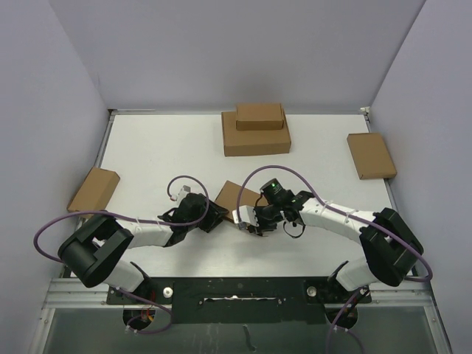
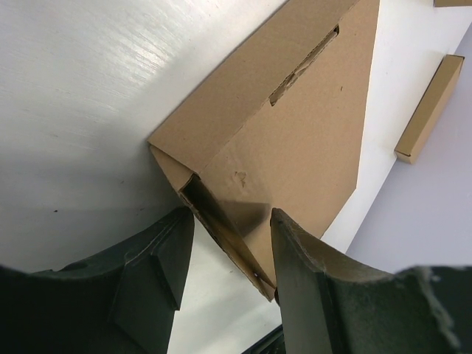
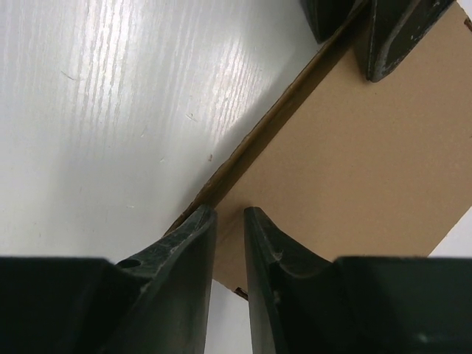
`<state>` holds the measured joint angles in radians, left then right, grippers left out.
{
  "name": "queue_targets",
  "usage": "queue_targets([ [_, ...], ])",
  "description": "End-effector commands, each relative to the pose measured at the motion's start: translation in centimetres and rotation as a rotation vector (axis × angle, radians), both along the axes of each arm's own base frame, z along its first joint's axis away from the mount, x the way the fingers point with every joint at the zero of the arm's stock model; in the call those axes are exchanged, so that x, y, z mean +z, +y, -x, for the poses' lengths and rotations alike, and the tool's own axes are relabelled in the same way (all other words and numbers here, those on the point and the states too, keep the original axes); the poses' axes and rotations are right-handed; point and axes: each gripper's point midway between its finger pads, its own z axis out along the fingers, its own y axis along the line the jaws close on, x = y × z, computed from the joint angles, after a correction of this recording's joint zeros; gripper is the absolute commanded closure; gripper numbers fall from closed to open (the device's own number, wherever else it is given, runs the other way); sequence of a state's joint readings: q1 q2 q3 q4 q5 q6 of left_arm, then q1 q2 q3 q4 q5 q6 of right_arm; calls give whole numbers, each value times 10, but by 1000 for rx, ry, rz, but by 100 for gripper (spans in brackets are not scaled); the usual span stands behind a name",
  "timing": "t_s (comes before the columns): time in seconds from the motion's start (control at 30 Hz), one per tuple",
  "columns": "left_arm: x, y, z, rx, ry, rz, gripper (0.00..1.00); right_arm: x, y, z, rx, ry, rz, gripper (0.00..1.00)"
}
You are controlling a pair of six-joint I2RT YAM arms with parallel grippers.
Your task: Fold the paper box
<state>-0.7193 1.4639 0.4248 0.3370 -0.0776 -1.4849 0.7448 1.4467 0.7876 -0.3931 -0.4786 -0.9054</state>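
The paper box [image 1: 234, 194] lies flat at the middle of the white table, brown cardboard with a slot in its top panel [image 2: 295, 140]. My left gripper [image 1: 212, 215] reaches it from the left. In the left wrist view its fingers [image 2: 228, 214] straddle the hollow side wall at a corner, one outside and one over the panel, each touching cardboard. My right gripper [image 1: 248, 220] comes from the right, its jaws [image 3: 230, 212] narrowly pinched on the box's near edge [image 3: 354, 162]. The left gripper's fingertips [image 3: 398, 29] show at the top of the right wrist view.
A wide brown box [image 1: 256, 140] with a smaller one [image 1: 259, 116] on top stands at the back. Another flat box [image 1: 371, 155] lies at the right edge, also visible as a box [image 2: 430, 110] in the left wrist view. One box [image 1: 94, 189] overhangs the left edge.
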Motion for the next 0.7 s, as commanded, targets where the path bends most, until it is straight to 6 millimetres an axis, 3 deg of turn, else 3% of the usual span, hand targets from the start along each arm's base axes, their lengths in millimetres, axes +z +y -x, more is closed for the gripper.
queue_targets([
  [0.0, -7, 0, 1, -6, 10, -24, 55, 15, 14, -4, 17, -20, -44, 75],
  [0.67, -7, -1, 0, -7, 11, -19, 55, 16, 16, -6, 4, -37, -36, 64],
])
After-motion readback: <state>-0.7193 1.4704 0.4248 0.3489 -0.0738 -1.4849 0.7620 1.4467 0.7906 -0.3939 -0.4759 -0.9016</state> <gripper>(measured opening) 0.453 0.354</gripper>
